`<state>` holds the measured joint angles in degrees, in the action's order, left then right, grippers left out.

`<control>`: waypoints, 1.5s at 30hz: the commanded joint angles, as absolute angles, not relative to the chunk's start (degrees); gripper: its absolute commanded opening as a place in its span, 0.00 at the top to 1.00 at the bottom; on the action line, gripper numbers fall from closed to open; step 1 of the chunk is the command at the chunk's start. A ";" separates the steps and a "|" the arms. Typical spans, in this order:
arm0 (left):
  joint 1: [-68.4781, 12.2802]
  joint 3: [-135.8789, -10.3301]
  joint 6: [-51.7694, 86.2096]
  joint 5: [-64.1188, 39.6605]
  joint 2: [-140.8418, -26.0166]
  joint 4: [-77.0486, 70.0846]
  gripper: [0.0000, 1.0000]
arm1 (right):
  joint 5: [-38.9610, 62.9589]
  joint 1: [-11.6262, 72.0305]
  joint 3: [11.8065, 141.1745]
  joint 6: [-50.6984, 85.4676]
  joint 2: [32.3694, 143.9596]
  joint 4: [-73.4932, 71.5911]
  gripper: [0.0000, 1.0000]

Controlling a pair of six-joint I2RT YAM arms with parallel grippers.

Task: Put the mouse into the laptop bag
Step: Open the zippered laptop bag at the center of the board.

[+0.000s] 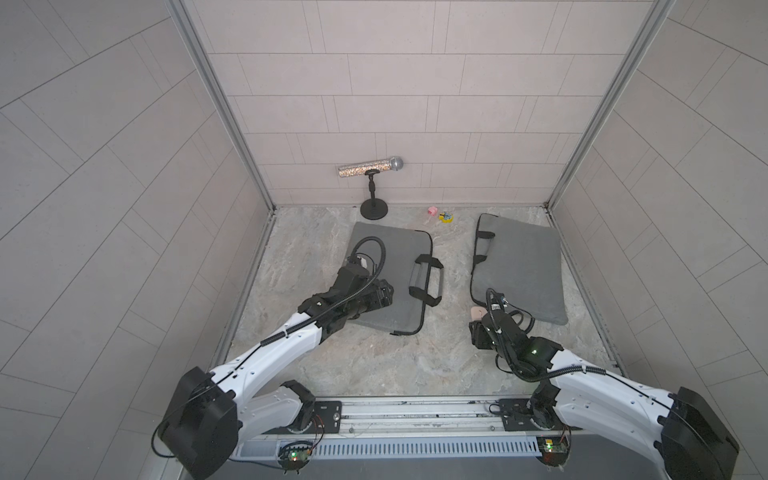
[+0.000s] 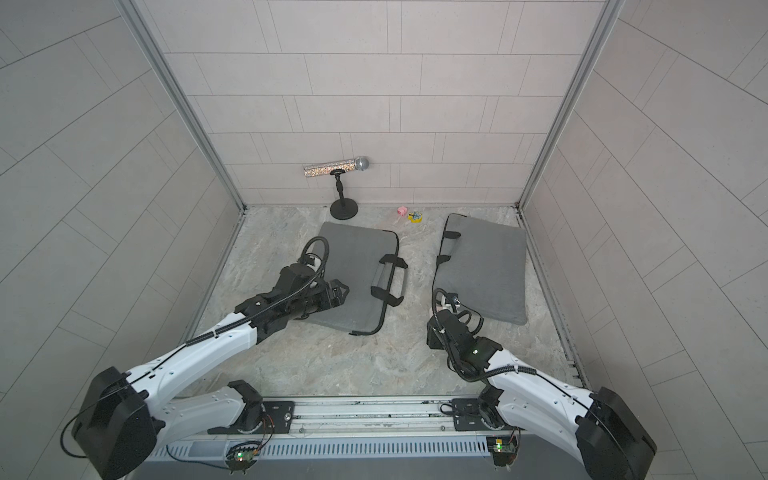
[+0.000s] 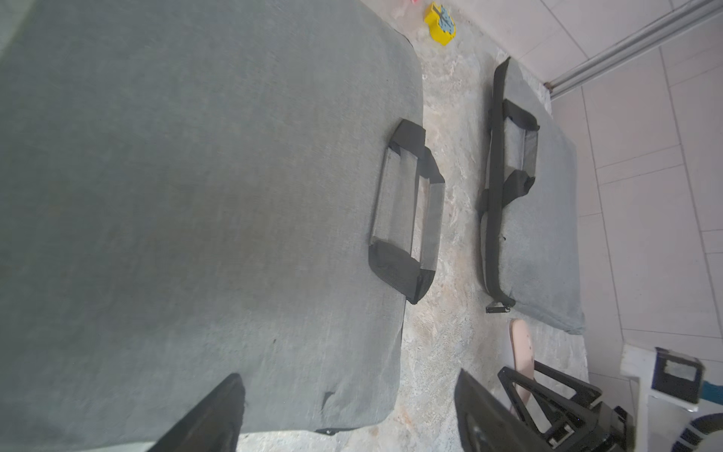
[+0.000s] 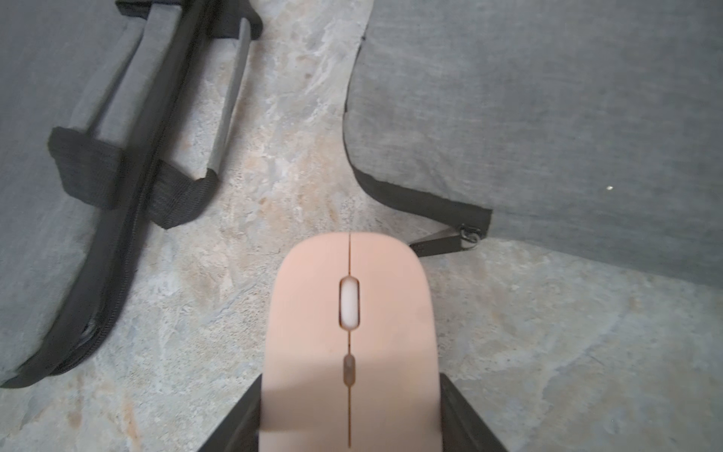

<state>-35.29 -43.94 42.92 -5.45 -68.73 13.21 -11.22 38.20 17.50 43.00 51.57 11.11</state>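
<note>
With the mouse (image 4: 350, 332) pinched in the right gripper (image 4: 350, 383) just beside the laptop bag (image 4: 547, 117) zipper pull (image 4: 442, 242), and the left gripper (image 3: 348, 377) spread above the other bag (image 3: 195, 176), the mouse could be dislodged if pushed against a seemingly closed zip.

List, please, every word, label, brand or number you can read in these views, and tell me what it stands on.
No text can be read.
White tag on the right arm: dark marks, too small to read.
Mouse: no print shows.
Yellow toy: blue pattern, no legible letters.
</note>
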 commanded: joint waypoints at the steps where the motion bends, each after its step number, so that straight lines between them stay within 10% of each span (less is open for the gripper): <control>1: -38.29 -49.57 38.87 -0.96 -75.52 13.58 0.15 | -8.90 36.63 17.67 41.66 53.56 11.15 0.41; 27: -43.78 -89.74 31.71 20.01 -124.66 33.46 0.35 | 0.74 32.57 11.56 40.68 56.00 0.29 0.41; 34: -42.68 -86.60 32.69 16.18 -121.26 30.73 0.99 | 7.53 32.56 14.48 40.17 60.28 -0.89 0.42; 45: -42.72 -64.41 33.19 6.99 -90.38 22.30 1.00 | 14.27 32.79 15.42 42.96 67.91 -10.30 0.44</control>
<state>-42.81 -68.36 32.36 10.52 -98.17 24.40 10.68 32.62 14.74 41.69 65.41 -11.77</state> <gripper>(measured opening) 0.055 0.605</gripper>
